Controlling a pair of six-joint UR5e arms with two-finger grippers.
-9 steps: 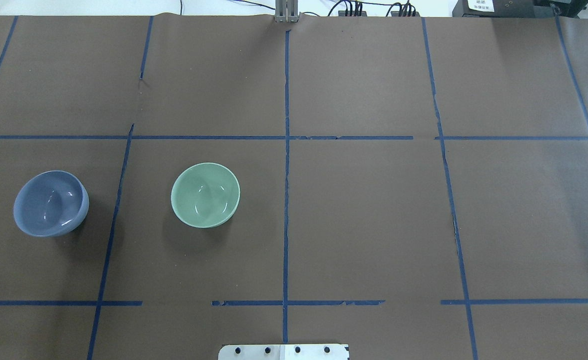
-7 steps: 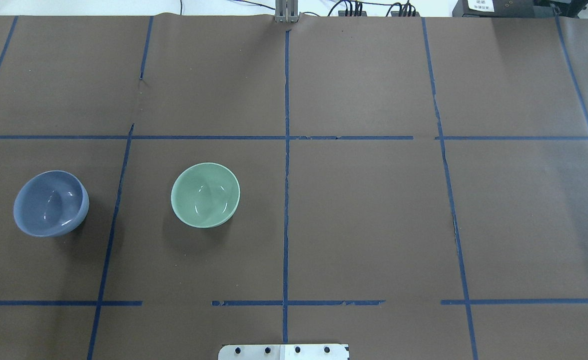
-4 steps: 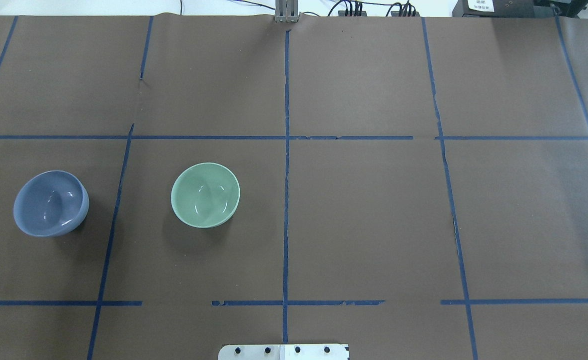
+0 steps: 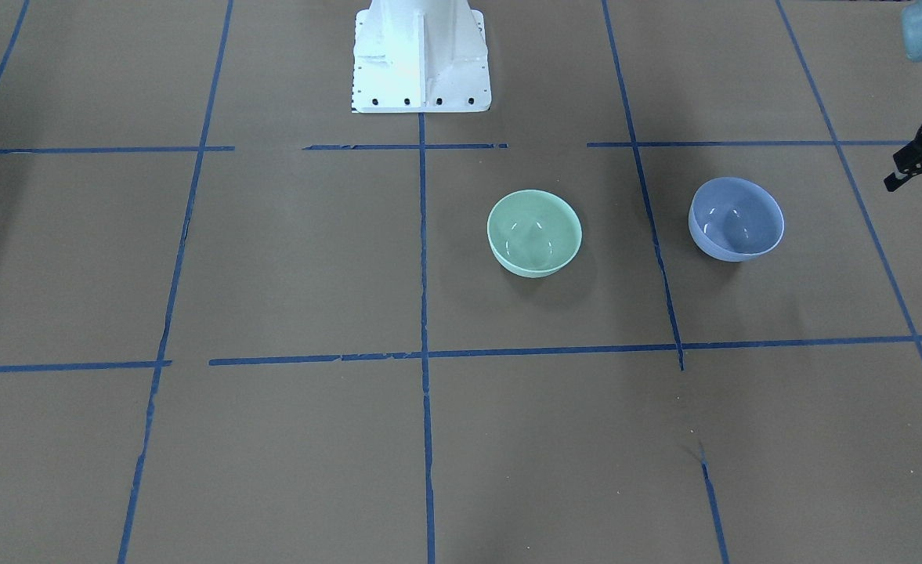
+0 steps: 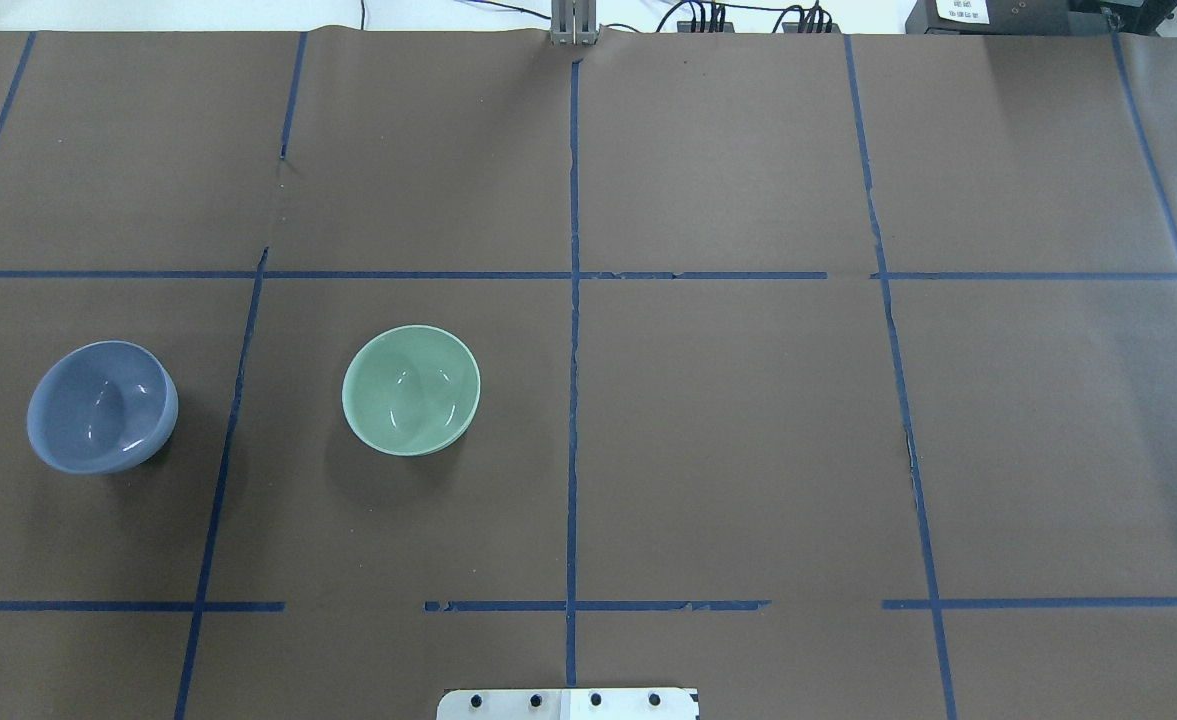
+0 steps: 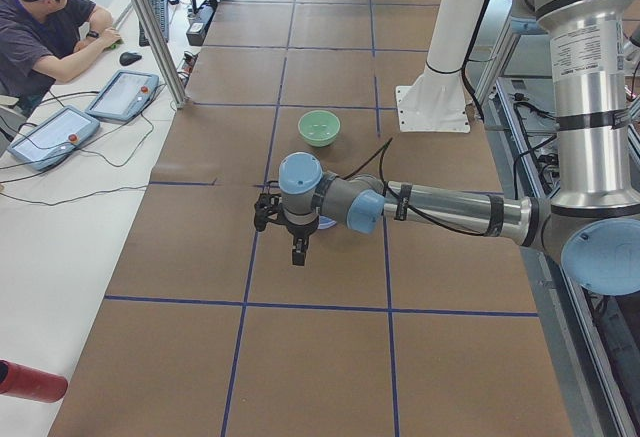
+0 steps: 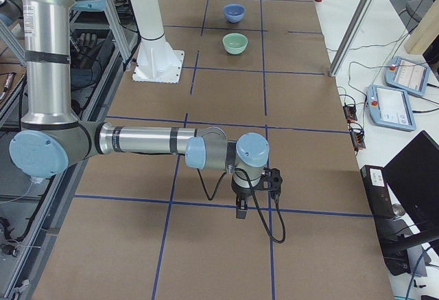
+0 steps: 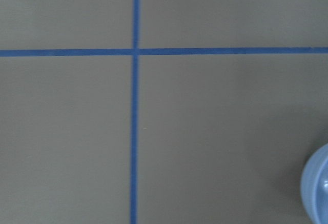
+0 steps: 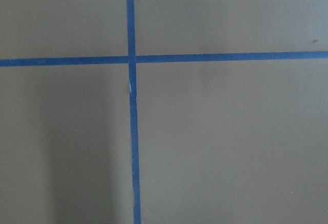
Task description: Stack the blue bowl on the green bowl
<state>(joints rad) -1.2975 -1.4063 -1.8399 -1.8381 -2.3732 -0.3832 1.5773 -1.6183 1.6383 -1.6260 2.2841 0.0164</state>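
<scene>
The blue bowl sits upright at the worktop's far left. A tape line separates it from the green bowl on its right, and nothing is stacked yet. The left tool hangs near the blue bowl, probably staged for the pick. The front view partly cuts it off, but it is open. The right tool hangs well away, equally open.
</scene>
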